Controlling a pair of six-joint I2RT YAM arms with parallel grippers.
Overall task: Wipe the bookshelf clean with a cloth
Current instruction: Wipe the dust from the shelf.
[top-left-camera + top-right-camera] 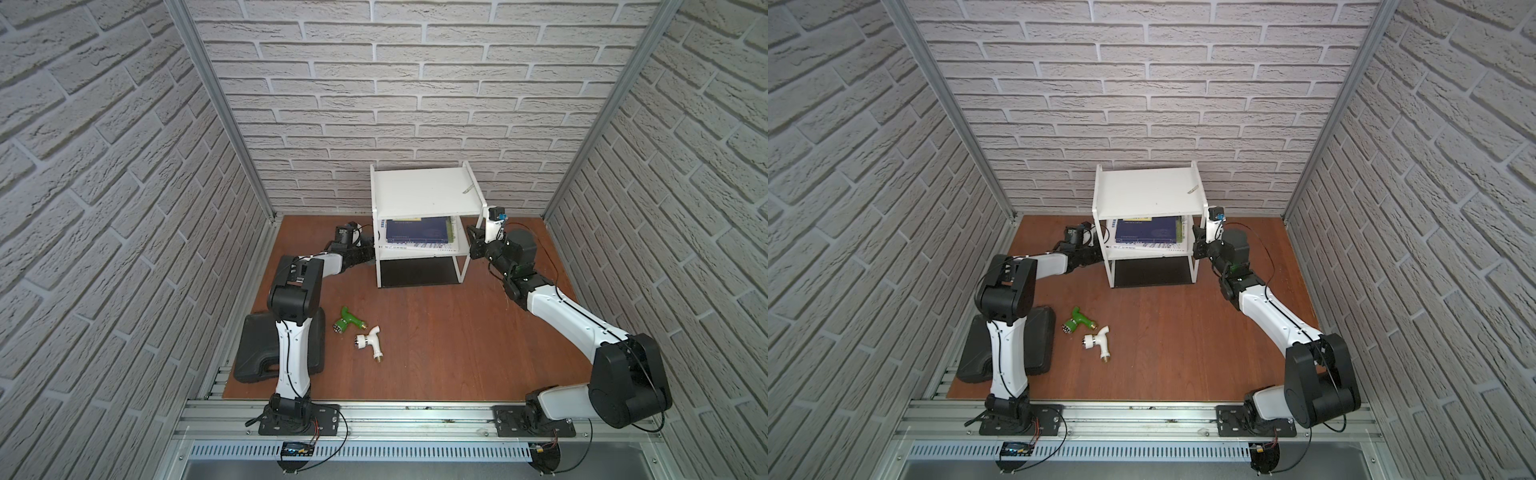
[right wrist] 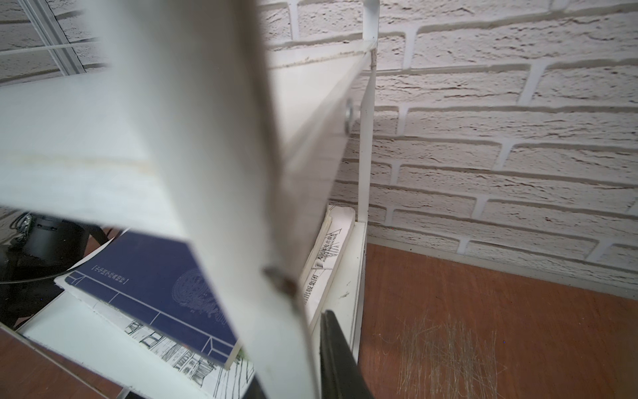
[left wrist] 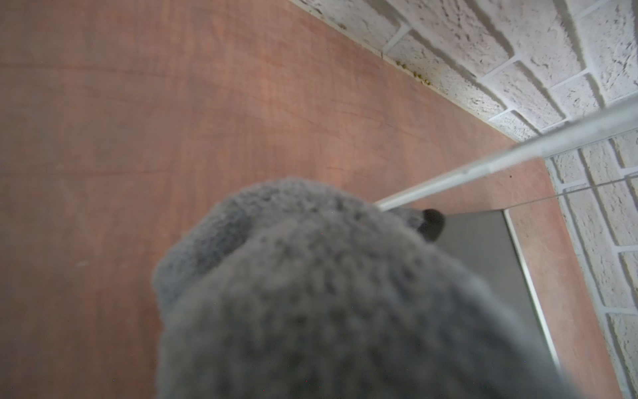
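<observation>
Right wrist view: I am watching the right gripper (image 2: 293, 378) clamping the bookshelf (image 2: 221, 193) leg, book (image 2: 155, 276) lettering unreadable.

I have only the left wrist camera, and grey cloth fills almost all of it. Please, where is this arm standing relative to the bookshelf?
Observer: In both top views the left gripper is at the left side of the bookshelf, below its top tier.
Operator: Good, so the cloth is near it. And what does the other arm do?
Observer: The right gripper is at the front right leg. The right wrist view shows its jaws closed on that leg.
Operator: Is something lying on the tiers?
Observer: Books, a blue one on top, lie flat on the middle tier.
</observation>
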